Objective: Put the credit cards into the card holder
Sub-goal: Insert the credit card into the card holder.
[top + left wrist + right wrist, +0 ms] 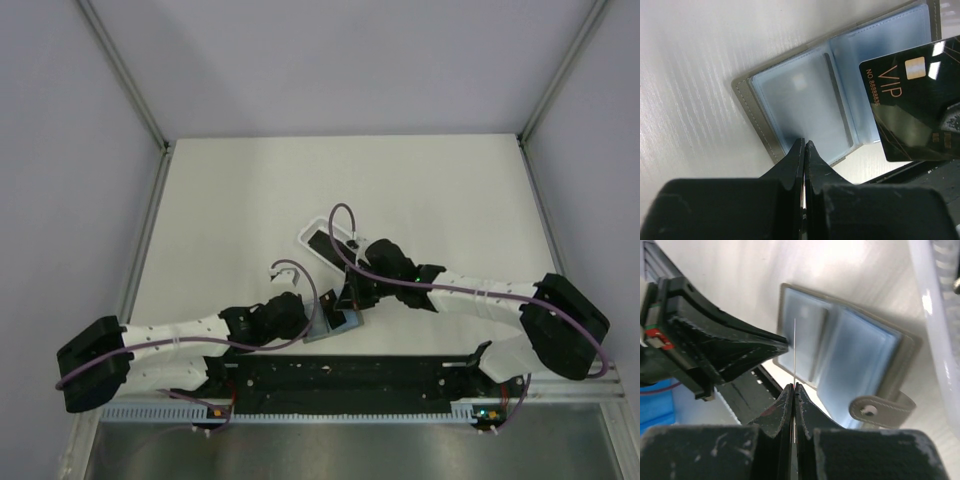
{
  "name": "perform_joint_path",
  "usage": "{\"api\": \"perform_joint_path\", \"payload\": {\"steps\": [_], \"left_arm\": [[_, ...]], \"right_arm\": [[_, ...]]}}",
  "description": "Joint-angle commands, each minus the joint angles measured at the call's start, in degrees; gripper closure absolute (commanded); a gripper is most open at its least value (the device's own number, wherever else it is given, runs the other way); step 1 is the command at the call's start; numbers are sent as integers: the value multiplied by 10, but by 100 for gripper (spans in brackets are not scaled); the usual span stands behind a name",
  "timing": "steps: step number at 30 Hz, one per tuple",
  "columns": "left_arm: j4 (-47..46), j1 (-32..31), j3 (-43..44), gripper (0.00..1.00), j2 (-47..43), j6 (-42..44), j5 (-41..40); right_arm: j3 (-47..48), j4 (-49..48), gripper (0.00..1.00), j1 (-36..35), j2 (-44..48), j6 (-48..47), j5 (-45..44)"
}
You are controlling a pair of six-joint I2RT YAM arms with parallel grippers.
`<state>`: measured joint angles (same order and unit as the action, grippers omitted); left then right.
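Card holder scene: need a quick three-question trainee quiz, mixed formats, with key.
1. True or false: the card holder lies closed on the table.
2. Which claw grips the black card? A) left B) right C) neither
3. Fill in: the gold word printed on that card reads ___.
Key: 1 false, it lies open with its pale blue inside facing up. 2 B, the right claw pinches the card; the left claw is shut, its tips at the holder's edge. 3 VIP.
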<state>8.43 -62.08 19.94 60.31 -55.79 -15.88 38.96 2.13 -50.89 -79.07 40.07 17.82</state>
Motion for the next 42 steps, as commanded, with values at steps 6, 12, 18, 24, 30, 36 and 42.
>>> {"api": "perform_joint_path", "payload": {"steps": [6, 12, 18, 24, 30, 36, 42], "left_arm": [[48, -1, -25, 100, 14, 2, 1], [50, -1, -32, 100, 9, -5, 3], [51, -2, -35, 100, 4, -9, 3], [51, -1, -33, 100, 5, -7, 5], [53, -1, -34, 100, 4, -8, 4], [55, -1, -34, 100, 1, -9, 3], [57, -1, -34, 100, -2, -10, 3]], "right_arm": [[-2, -79, 100, 5, -34, 0, 37], [-22, -100, 100, 10, -54, 27, 21], [-43, -130, 100, 10, -69, 49, 11], [-51, -140, 100, 10, -76, 60, -2], [-77, -159, 100, 11, -47, 69, -43], [-82, -153, 100, 11, -27, 69, -43], [-90, -166, 100, 15, -23, 88, -35]]}}
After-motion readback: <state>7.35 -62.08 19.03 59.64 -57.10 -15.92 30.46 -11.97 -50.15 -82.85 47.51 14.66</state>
